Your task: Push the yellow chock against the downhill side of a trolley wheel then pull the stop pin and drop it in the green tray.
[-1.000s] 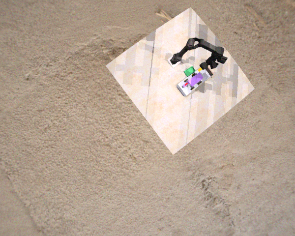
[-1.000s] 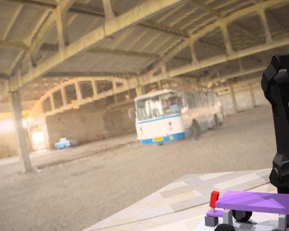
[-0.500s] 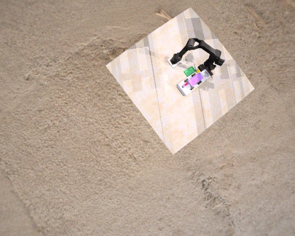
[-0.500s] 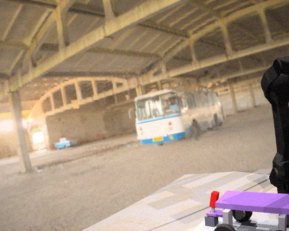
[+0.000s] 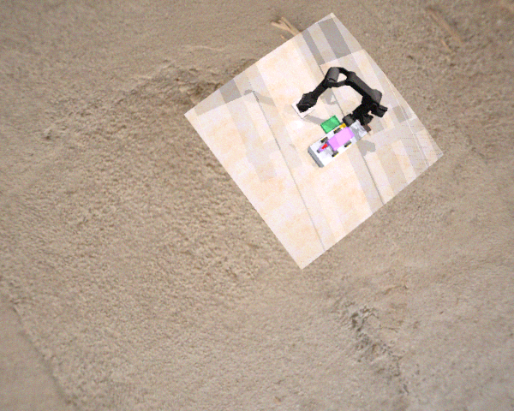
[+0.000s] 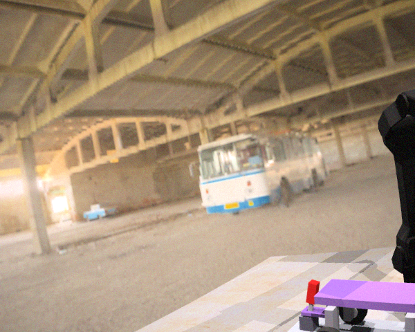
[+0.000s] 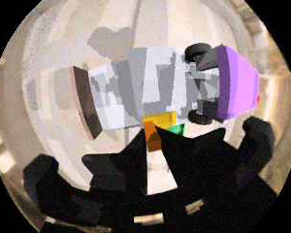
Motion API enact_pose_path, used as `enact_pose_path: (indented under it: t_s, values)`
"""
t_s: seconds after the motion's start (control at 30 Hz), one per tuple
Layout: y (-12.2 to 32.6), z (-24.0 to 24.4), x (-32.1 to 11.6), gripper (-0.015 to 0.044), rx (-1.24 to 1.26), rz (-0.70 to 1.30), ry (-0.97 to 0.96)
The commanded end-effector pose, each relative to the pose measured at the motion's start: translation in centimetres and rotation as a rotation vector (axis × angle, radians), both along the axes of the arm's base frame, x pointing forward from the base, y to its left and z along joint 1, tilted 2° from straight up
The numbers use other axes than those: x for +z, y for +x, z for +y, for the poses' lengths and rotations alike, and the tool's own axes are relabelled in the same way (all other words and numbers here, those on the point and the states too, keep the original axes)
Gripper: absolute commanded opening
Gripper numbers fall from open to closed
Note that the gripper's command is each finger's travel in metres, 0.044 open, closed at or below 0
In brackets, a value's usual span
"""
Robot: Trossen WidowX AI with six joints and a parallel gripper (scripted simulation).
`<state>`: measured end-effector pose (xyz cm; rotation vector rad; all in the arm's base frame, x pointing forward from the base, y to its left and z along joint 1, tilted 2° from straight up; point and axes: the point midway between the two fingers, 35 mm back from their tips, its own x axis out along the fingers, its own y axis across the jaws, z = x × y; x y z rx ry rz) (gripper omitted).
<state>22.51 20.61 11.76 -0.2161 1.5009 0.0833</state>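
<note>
The purple trolley [image 5: 340,138] [image 6: 375,294] [image 7: 238,84] stands on the pale ramp [image 5: 315,157] [image 7: 152,63]. The red-headed stop pin [image 5: 324,147] [image 6: 312,292] [image 7: 258,99] is upright at its uphill end. My gripper [image 7: 148,130] is shut on the orange handle of the yellow chock [image 5: 342,126] [image 7: 166,117]. The chock is at the ramp's tray-side edge, downhill of the near wheel [image 7: 200,116], with a gap between them. Its rubber base is hidden, and I cannot tell if it touches the ramp. The green tray [image 5: 330,124] [image 7: 177,129] lies beside the ramp.
A dark brown end board [image 7: 84,102] stands across the ramp's downhill end. The far downhill-side wheel [image 7: 198,51] is across the ramp. The arm's base [image 5: 305,107] stands beyond the tray, and the arm arches around to the ramp's lower part.
</note>
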Motion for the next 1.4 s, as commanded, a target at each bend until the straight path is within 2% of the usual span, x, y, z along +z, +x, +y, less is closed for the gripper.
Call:
enact_pose_path:
  t_s: [0.0,1.37]
  values:
    - [0.1,-0.4,0.0,0.0,0.001,-0.004,-0.005]
    - [0.7,-2.9,0.3,0.0,0.001,-0.001,-0.002]
